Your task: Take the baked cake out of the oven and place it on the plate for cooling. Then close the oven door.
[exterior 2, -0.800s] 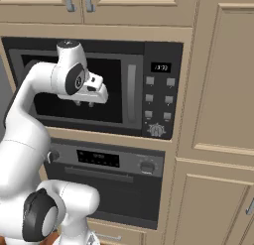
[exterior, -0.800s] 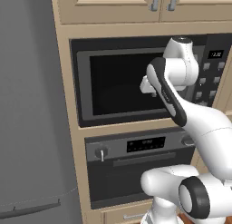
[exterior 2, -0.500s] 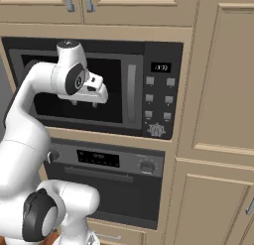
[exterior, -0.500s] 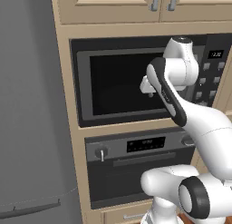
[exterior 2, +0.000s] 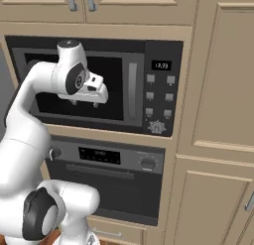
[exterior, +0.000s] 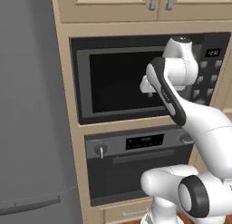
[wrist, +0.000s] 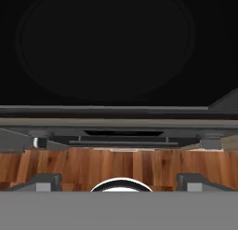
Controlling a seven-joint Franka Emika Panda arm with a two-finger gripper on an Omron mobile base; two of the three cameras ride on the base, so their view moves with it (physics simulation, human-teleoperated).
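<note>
**Up at the microwave, claw spread and empty**

Up in front of the microwave's (exterior 2: 99, 85) dark window hangs the gripper (exterior 2: 85, 103), its fingers spread wide apart with nothing between them. Below it sits the oven (exterior 2: 106, 182), its oven door (exterior: 136, 175) shut; I cannot see the cake from where I stand

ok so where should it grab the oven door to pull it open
Probably by the horizontal grey bar handle along the top edge of the oven door, coming straight from the front with the fingers above and below the bar. The door is shut, and the open gripper hangs higher, before the microwave, so it must drop first.
</note>
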